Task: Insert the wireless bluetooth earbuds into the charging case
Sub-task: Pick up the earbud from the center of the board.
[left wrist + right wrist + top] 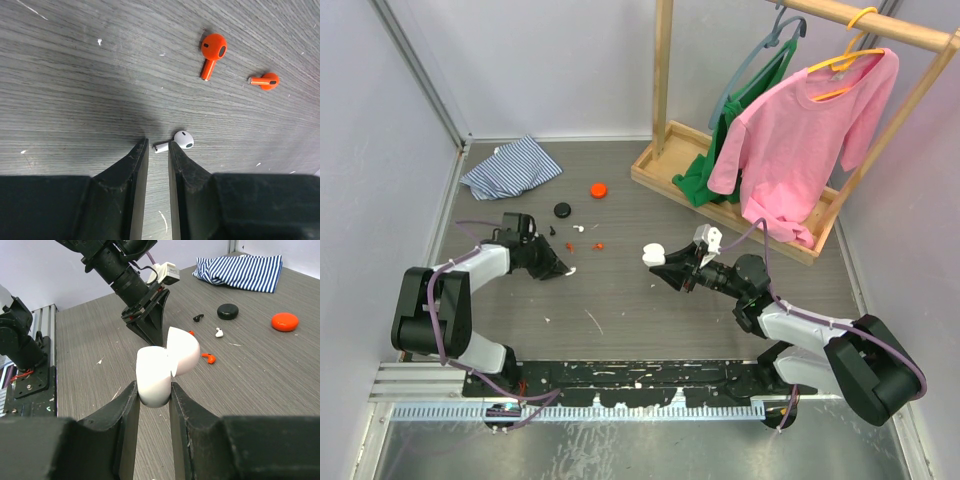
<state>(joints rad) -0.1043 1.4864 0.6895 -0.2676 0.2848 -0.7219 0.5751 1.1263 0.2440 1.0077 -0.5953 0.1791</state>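
My left gripper is low over the table, its jaws a narrow gap apart. The stem end of a white earbud lies between the tips; the bud rests on the table, not clamped. It also shows in the top view by the left gripper. Two red-orange earbuds lie beyond. My right gripper is shut on a white charging case, lid open, held above the table, also in the top view. A black earbud and a second white earbud lie farther off.
A black puck and an orange puck lie behind the earbuds. A striped cloth is at the back left. A wooden clothes rack with a pink shirt stands at the back right.
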